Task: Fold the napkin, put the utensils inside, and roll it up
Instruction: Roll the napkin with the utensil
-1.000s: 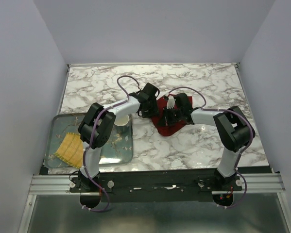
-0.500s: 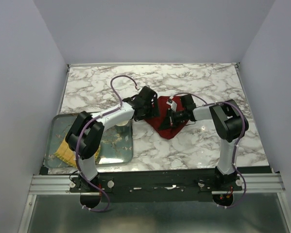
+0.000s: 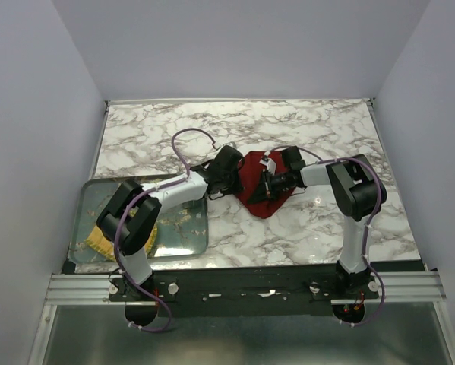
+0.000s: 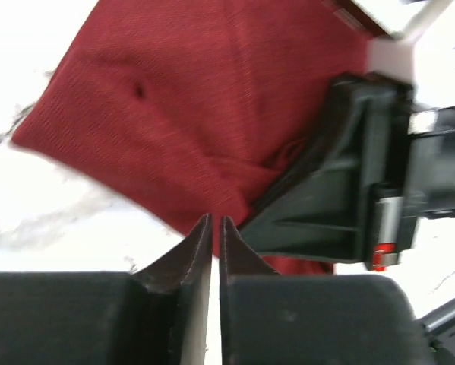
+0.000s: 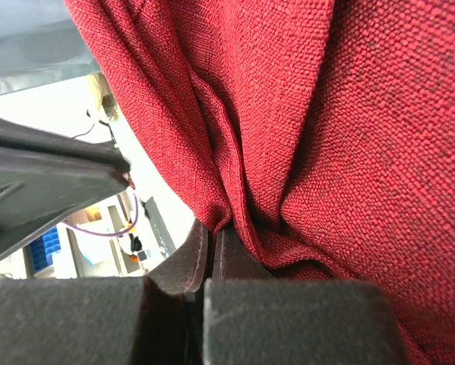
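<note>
The dark red napkin (image 3: 256,190) lies bunched on the marble table (image 3: 326,137), its point toward the near edge. My left gripper (image 3: 229,176) is at its left edge. In the left wrist view the jaws stand almost together at the cloth's near edge (image 4: 214,220), with the napkin (image 4: 174,114) beyond their tips. My right gripper (image 3: 270,182) comes in from the right and is shut on a raised fold of the napkin (image 5: 303,114), which fills the right wrist view above its fingertips (image 5: 212,232). The utensils are out of view.
A metal tray (image 3: 178,237) sits at the near left with a yellow woven mat (image 3: 96,240) in it, under the left arm. The right gripper's black body (image 4: 349,182) stands close in front of the left fingers.
The left arm moved only a little; its gripper closed at the napkin's left edge. The right gripper kept its hold and the napkin's shape shifted.
</note>
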Available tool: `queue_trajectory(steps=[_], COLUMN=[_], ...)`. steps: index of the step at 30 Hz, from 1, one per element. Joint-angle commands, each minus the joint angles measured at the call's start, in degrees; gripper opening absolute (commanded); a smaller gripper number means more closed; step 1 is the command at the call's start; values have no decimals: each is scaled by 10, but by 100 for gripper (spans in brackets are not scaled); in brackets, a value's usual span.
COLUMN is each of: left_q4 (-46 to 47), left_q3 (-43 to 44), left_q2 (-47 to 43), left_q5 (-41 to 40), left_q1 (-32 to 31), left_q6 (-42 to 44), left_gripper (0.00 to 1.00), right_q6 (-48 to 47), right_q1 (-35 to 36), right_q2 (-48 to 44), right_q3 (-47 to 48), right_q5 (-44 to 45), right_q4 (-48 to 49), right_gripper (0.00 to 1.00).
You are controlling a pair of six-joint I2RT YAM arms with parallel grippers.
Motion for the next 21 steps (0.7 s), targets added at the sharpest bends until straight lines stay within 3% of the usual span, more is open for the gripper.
queue_trajectory(steps=[1,14,21], left_q4=[58,75,81], left_q3=[6,-8,-21], left_q2=[-9,73,102], left_q5=[33,22,8], left_q1=[-1,33,47], left_q6=[-1,20,35], left_gripper=[11,2,1], right_q6=[-28,-63,-129], right_q1=[-1,0,-1], right_q2=[24,16,1], right_q3=[15,44,123], right_q5=[38,59,109], right_q4=[-67,-122,-240], right_gripper=[0,3,14])
